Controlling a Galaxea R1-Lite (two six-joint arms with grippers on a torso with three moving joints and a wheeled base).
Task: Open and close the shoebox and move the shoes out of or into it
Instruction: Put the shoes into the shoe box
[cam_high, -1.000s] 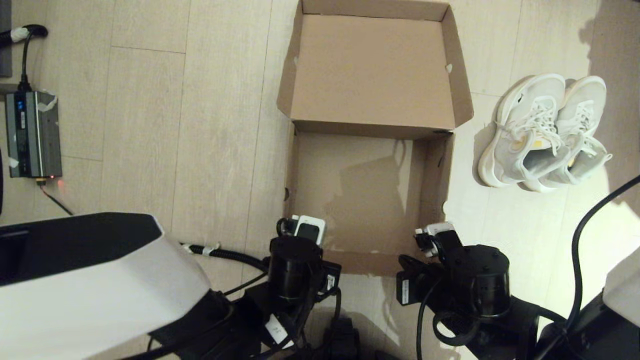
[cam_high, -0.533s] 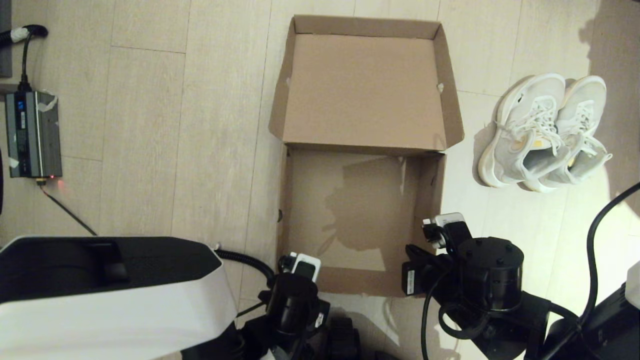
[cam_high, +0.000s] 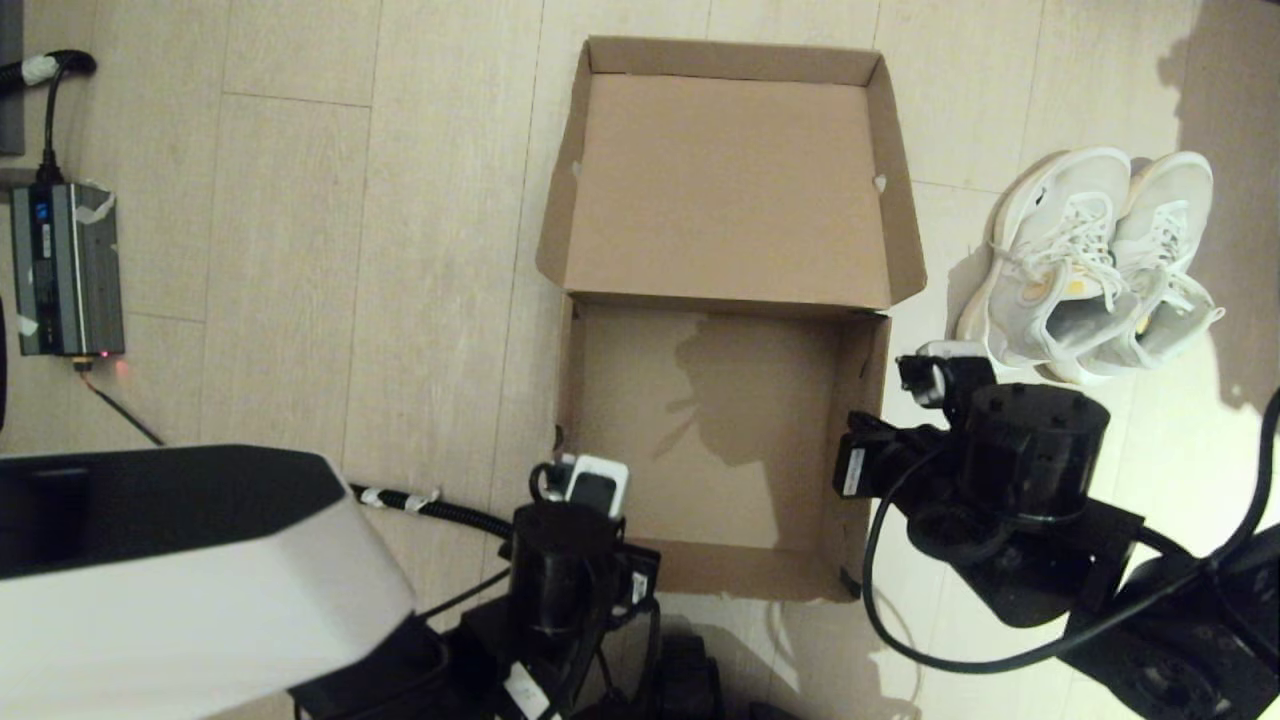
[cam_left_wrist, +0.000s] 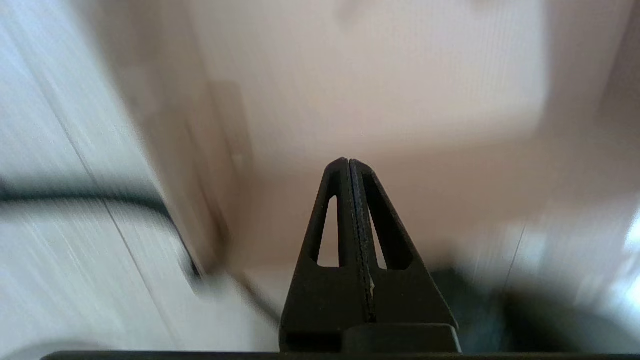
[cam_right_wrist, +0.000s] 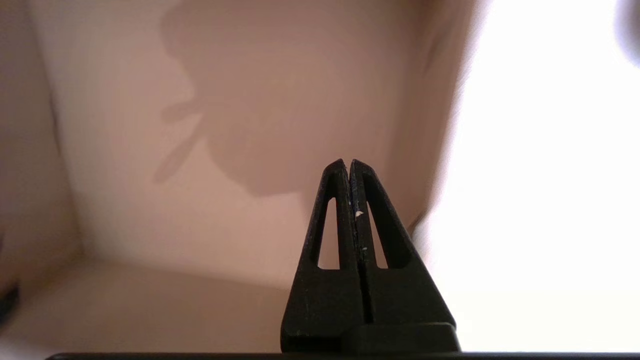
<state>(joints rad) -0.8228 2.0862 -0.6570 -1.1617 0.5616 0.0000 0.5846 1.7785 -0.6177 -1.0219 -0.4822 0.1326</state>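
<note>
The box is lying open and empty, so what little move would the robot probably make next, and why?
Probably the right gripper, shut and empty beside the shoebox, would swing out toward the shoes and open. The lid is folded back, the box holds nothing, and the pair sits on the floor just beyond that arm. The left gripper is shut too.

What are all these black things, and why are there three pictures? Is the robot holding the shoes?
It is a robot with two arms. One picture looks down from its head; the other two come from a camera on each wrist. On the wooden floor lies a big brown cardboard shoebox, lid flipped open, nothing inside. A pair of white mesh lace-up sneakers sits beside it, to the robot's right. The left end effector is by the box's near left corner, and the right end effector is over its right wall. Both are pinched shut and hold nothing. A grey box with a cable lies far left.
</note>
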